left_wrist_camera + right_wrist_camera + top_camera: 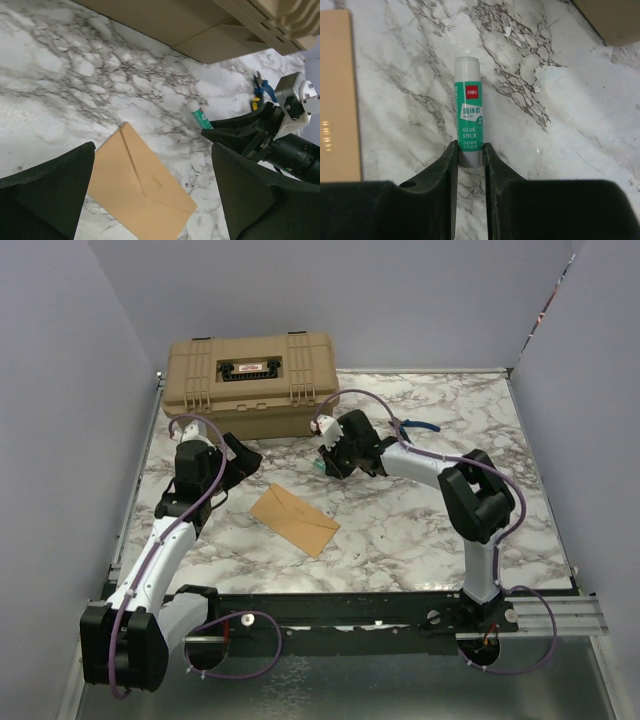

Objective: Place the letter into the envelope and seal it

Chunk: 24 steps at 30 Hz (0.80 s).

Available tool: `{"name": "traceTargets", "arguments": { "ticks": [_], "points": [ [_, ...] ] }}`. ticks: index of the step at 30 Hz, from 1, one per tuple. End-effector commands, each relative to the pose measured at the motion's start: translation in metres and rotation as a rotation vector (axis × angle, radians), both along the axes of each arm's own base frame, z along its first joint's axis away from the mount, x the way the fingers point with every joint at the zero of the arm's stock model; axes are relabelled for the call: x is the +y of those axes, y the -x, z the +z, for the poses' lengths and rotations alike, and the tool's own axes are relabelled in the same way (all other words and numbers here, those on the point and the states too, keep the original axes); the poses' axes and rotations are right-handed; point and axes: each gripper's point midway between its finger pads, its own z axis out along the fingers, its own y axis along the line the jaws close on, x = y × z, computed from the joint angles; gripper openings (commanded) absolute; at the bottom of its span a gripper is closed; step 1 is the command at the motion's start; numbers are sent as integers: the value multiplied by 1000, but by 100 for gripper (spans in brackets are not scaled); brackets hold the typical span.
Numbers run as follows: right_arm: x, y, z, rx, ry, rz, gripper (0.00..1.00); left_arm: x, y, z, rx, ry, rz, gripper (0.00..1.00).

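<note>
The orange-brown envelope (294, 519) lies flat, flap folded down. The tan case (250, 390) is closed. The right jaws pinch a glue stick (469, 115); the left jaws are wide open, empty.

Left tool (152, 150) spread wide; right tool (470, 149) (arm outstretched) pinched narrow.

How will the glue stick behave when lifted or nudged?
Likely rigid and light: it's a small plastic glue stick. Its round body lies flat, so a nudge probably rolls it. The right tool pinches only its base end, so it may pivot when lifted.
</note>
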Motion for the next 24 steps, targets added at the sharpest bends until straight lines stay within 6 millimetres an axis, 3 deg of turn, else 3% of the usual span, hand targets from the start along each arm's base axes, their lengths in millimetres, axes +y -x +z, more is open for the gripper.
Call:
{"name": "traceTargets", "arguments": {
  "ticks": [1,5,9,15,19,24],
  "points": [
    [14,15,74,-37,-180,40,13,-40,-4,33,-142,131,-205,99],
    [27,32,133,-39,-354,65,12,-63,2,67,-291,276,-308,98],
    [43,48,201,-22,-575,86,12,-74,7,102,-411,344,-369,98],
    [61,75,284,100,-866,135,10,-96,28,175,-664,364,-544,99],
    [64,85,309,148,-944,169,10,-96,33,198,-752,375,-549,98],
    [66,96,318,203,-978,207,9,-101,32,211,-773,448,-561,90]
  ]
}}
